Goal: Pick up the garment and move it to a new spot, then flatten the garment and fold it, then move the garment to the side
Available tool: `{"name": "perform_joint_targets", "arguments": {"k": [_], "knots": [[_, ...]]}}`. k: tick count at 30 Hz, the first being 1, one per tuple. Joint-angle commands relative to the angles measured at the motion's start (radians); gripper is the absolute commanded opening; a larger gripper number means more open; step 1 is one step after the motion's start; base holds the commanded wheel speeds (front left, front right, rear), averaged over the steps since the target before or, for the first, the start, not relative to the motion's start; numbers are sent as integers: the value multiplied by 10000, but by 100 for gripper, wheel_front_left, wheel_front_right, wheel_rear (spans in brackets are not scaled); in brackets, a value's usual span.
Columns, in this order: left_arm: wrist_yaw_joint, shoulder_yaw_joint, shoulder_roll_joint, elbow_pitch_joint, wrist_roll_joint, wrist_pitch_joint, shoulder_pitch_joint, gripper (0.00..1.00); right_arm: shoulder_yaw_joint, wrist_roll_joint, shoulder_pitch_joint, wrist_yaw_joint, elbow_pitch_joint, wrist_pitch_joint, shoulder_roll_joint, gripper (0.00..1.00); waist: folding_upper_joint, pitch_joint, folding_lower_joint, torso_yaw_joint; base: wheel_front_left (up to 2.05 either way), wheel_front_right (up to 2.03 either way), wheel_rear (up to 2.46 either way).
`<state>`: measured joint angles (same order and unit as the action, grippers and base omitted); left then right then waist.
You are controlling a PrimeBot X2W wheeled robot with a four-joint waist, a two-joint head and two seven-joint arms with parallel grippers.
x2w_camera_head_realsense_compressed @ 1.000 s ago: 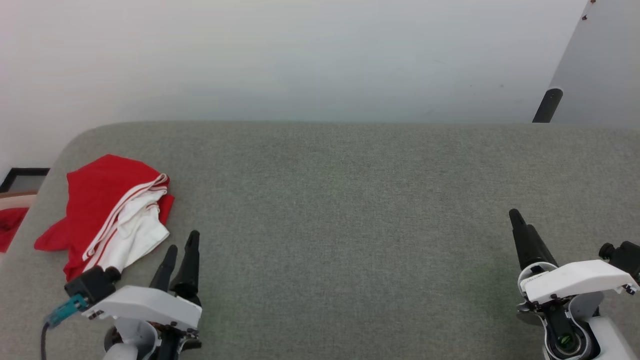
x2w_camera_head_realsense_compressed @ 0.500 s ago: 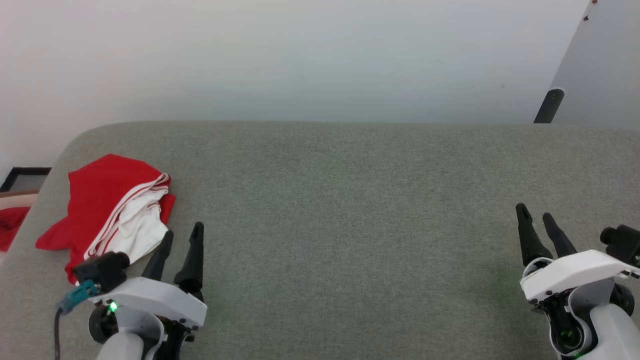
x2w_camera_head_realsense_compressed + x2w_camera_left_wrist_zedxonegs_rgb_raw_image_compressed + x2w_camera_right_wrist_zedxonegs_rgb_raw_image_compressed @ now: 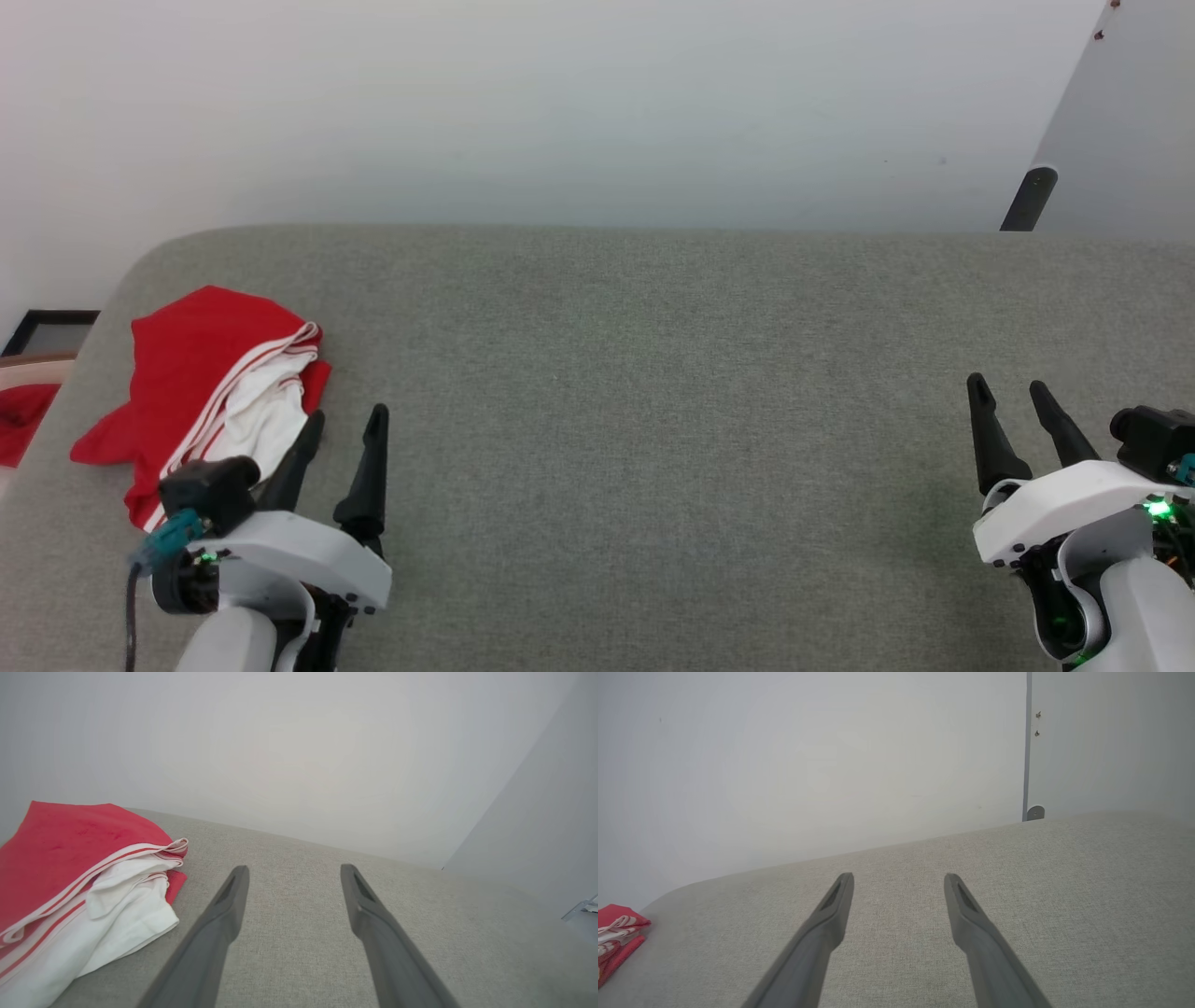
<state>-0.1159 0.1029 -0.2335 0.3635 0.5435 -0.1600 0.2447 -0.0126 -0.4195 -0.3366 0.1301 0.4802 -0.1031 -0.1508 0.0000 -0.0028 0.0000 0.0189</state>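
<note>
A: Nearest first: the grippers?
B: Left gripper (image 3: 347, 415) and right gripper (image 3: 1006, 385) both have their fingers spread, over the grey padded surface (image 3: 653, 373).
A: The garment (image 3: 205, 373)?
B: Bunched (white sleeve uppermost) by the surface's left edge, just beside the left gripper. Pale wall (image 3: 560, 112) beyond.

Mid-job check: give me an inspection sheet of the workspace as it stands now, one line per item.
Surface: grey fabric pad, flat, no stains seen.
Job's things: garment heaped loosely near the far left corner, white sleeve on top, not flattened.
Clutter: red cloth off the pad's left edge, partly cut off by the picture.
Grippers: left gripper open, beside the garment, holding nothing; right gripper open above the pad at the right, holding nothing.
Cables: dark cable with teal plug at the left wrist.
Surroundings: white wall; dark post far right; dark frame far left.
</note>
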Motion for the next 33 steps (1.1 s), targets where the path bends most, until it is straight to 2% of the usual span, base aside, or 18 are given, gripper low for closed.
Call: {"name": "perform_joint_targets", "arguments": {"k": [1,16,33], "knots": [[-58,26,-87,-52,-177,-62,227,100,-33,183,-102,7,-90,-67,-25,100,0,-2,0,4,0,0,0],[-144,121,-238,319,-1096,-415,455,100,-514,1688,145,7,-420,-250,123,100,0,-7,0,5,0,0,0],[-159,455,-532,802,-1292,-759,601,100,-986,2556,472,8,-523,-632,349,100,0,-32,0,-16,0,0,0]]}}
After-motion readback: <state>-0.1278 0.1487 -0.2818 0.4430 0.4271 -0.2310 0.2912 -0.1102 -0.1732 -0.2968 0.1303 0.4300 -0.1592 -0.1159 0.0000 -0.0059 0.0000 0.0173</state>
